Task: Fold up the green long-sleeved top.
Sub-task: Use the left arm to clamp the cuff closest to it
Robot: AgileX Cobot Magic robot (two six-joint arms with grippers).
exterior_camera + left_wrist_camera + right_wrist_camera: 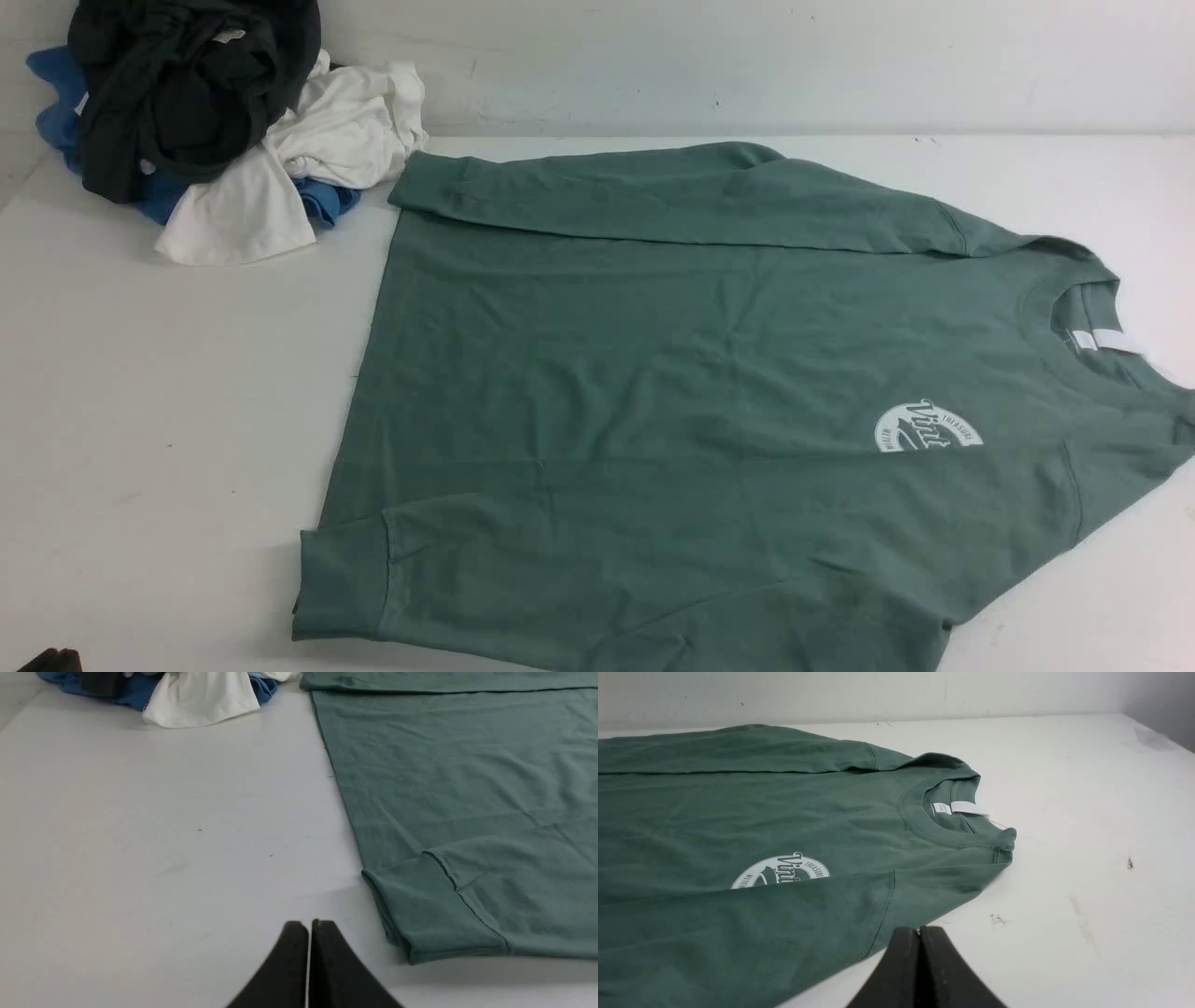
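The green long-sleeved top (672,373) lies flat on the white table, neck to the right and hem to the left. Both sleeves are folded in over the body, one along the far edge, one along the near edge. Its white round logo (927,427) is half covered by the near sleeve. My left gripper (309,924) is shut and empty over bare table, short of the near cuff (434,910). My right gripper (919,929) is shut and empty, just off the top's (752,826) near shoulder edge. Neither gripper's fingers show clearly in the front view.
A heap of black (187,84), white (308,149) and blue (56,103) garments sits at the far left corner against the wall. A white neck label (969,808) sticks out of the collar. The table (159,420) runs bare left of the top.
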